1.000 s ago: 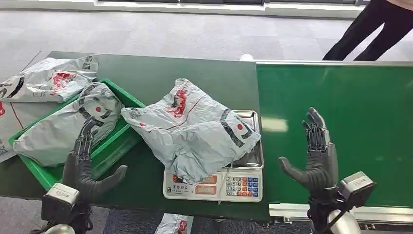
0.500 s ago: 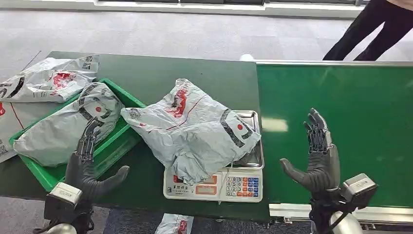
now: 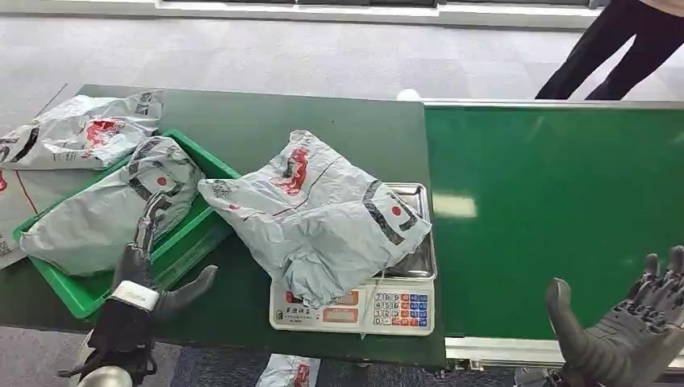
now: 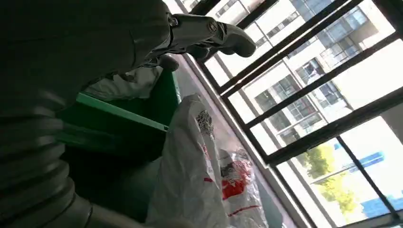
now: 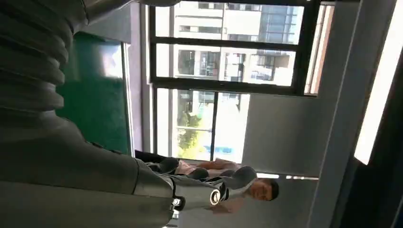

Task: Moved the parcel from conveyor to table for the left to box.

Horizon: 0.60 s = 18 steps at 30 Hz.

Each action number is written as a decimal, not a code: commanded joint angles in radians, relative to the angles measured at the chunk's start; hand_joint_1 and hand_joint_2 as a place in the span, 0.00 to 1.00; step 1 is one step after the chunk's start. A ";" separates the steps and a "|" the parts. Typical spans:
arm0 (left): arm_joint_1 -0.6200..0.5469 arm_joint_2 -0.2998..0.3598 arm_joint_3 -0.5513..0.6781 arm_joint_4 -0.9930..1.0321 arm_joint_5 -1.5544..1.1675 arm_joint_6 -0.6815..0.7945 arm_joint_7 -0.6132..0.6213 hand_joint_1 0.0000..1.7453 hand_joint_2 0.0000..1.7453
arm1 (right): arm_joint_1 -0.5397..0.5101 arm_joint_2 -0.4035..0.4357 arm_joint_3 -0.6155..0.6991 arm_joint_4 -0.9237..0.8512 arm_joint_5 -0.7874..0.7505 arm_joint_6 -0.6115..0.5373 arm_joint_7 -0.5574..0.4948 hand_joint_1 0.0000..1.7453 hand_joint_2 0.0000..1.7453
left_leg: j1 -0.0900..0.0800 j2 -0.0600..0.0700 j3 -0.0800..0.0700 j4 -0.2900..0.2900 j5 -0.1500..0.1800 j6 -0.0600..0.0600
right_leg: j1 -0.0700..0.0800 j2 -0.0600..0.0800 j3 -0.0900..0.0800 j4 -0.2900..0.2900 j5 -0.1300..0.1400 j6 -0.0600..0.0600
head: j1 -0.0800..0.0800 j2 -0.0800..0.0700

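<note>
A grey parcel [image 3: 323, 218] with red and black print lies crumpled on the steel pan of a weighing scale [image 3: 379, 306] at the table's front middle. The same parcel [image 4: 199, 175] shows pale in the left wrist view. My left hand [image 3: 149, 270] hangs open over the near edge of the green box [image 3: 81, 294], left of the scale, fingers spread and holding nothing. A second grey parcel [image 3: 105, 214] lies inside that box. My right hand [image 3: 625, 339] is open and empty, low at the near right corner over the conveyor belt [image 3: 556, 210].
Another grey parcel [image 3: 77, 129] lies on the table behind the box, and one more [image 3: 286, 372] is on the floor below the table's front edge. A person's dark-trousered legs [image 3: 621, 48] stand past the conveyor's far right. The belt carries nothing.
My right hand has risen and moved to the right, from above the belt beside the scale to the frame's lower right corner. My left hand edged forward slightly. The parcel has not moved.
</note>
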 commanded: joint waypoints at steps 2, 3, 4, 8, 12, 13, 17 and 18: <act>-0.116 0.021 -0.119 0.114 -0.067 -0.003 0.066 0.00 1.00 | 0.005 0.047 -0.004 0.010 -0.048 0.004 0.003 0.00 1.00 | 0.000 -0.002 0.000 -0.001 0.002 0.001 | -0.001 -0.002 0.002 -0.001 0.001 0.000 | 0.000 0.000; -0.116 0.021 -0.119 0.114 -0.067 -0.003 0.066 0.00 1.00 | 0.005 0.047 -0.004 0.010 -0.048 0.004 0.003 0.00 1.00 | -0.001 -0.001 0.001 -0.002 0.002 0.002 | -0.001 -0.001 0.002 -0.002 0.002 0.000 | 0.000 0.000; -0.116 0.021 -0.119 0.114 -0.067 -0.003 0.066 0.00 1.00 | 0.005 0.047 -0.004 0.010 -0.048 0.004 0.003 0.00 1.00 | 0.000 -0.001 0.001 -0.002 0.002 0.001 | -0.001 -0.001 0.002 -0.001 0.002 0.000 | 0.000 0.000; -0.116 0.021 -0.119 0.114 -0.067 -0.003 0.066 0.00 1.00 | 0.005 0.047 -0.004 0.010 -0.048 0.004 0.003 0.00 1.00 | -0.001 0.000 0.002 -0.002 0.002 0.001 | -0.001 -0.001 0.003 -0.001 0.003 0.000 | 0.000 0.000; -0.145 0.029 -0.151 0.140 -0.105 -0.014 0.087 0.00 1.00 | -0.005 0.011 0.023 0.028 -0.052 0.004 0.003 0.00 1.00 | 0.000 0.001 0.001 -0.001 0.002 0.001 | -0.001 0.001 0.003 -0.001 0.003 0.000 | 0.000 0.000; -0.206 0.012 -0.201 0.189 -0.171 -0.030 0.125 0.00 1.00 | -0.027 0.022 0.019 0.040 -0.031 0.004 0.003 0.00 1.00 | -0.001 0.001 0.002 -0.002 0.002 0.001 | -0.001 0.001 0.003 -0.001 0.003 0.000 | 0.000 0.000; -0.455 -0.088 -0.379 0.419 -0.399 -0.065 0.264 0.00 1.00 | -0.098 0.022 0.065 0.097 -0.036 0.004 0.003 0.00 1.00 | 0.000 -0.009 -0.002 -0.001 0.005 0.002 | -0.001 -0.009 0.002 -0.002 0.004 0.001 | 0.000 0.000; -0.508 -0.116 -0.413 0.481 -0.444 -0.065 0.289 0.00 1.00 | -0.111 0.028 0.070 0.105 -0.024 0.004 0.003 0.00 1.00 | 0.000 -0.010 -0.002 -0.002 0.007 0.003 | -0.001 -0.010 0.003 -0.003 0.004 0.001 | 0.000 0.000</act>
